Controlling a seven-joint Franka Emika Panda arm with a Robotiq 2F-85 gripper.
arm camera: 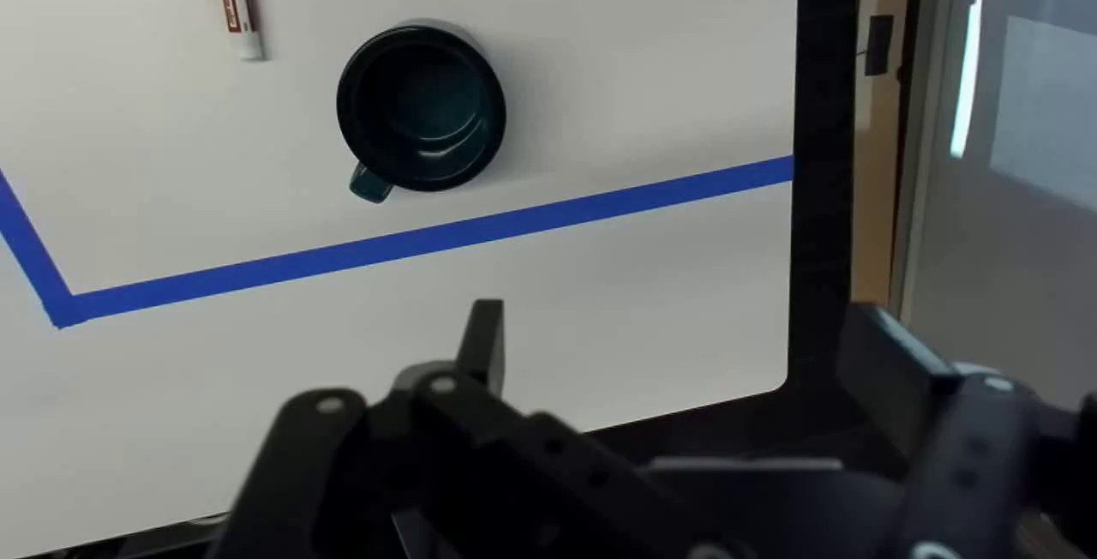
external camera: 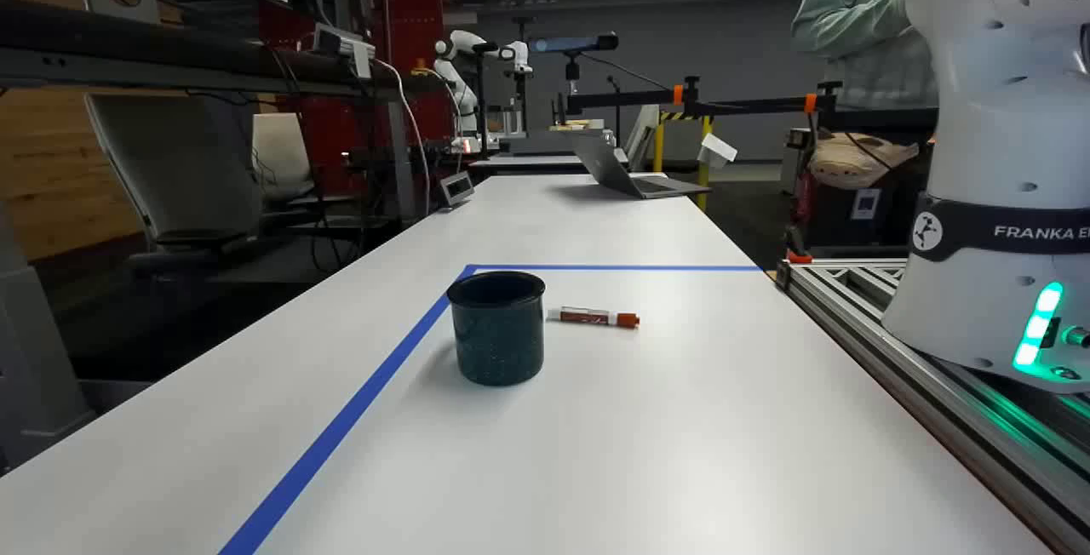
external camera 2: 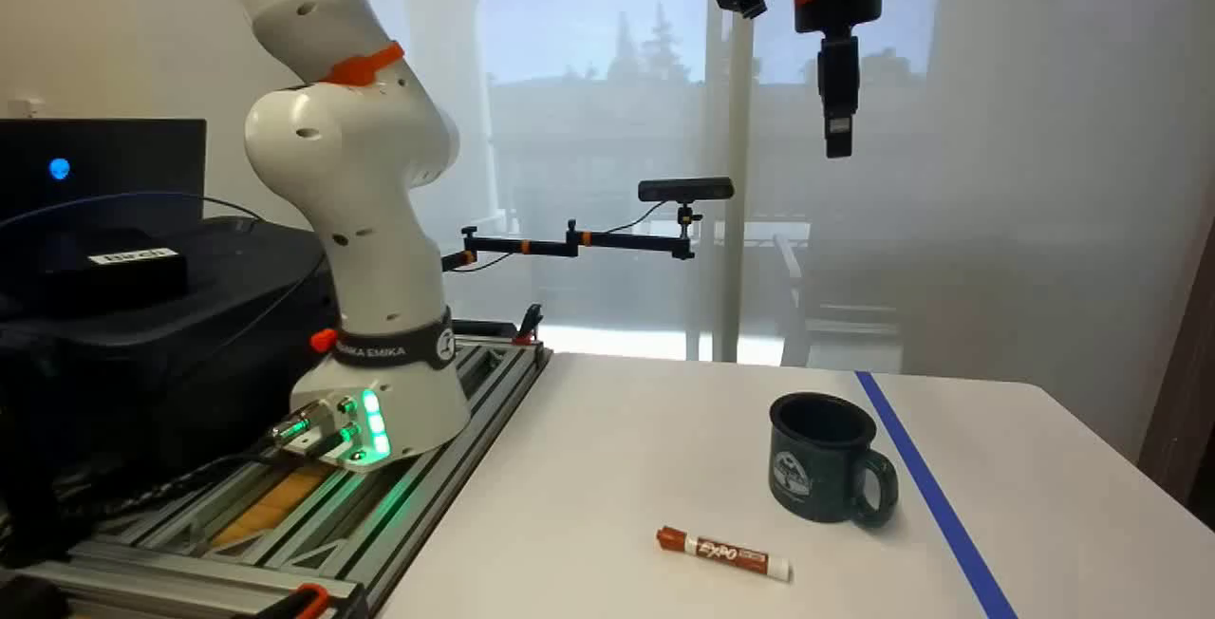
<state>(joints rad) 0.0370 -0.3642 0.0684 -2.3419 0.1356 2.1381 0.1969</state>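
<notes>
In an exterior view, a dark green mug (external camera: 500,338) and red-brown Expo marker (external camera: 593,317) rest apart on your desk (external camera: 681,453). In an exterior view, your gripper (external camera 2: 838,149) hangs well clear of both. In the wrist view, its fingers (arm camera: 487,345) stand spread, empty; nothing is lifted yet.

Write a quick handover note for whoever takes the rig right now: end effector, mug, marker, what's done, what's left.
End effector: open, nothing between its fingers, hanging high above the table.
Mug: upright on the table, on the robot base's side of the blue tape.
Marker: lying beside the mug, not touching it.
Done: nothing gripped; both rest on the table.
Left: any handling of either, as far as I can judge.
</notes>
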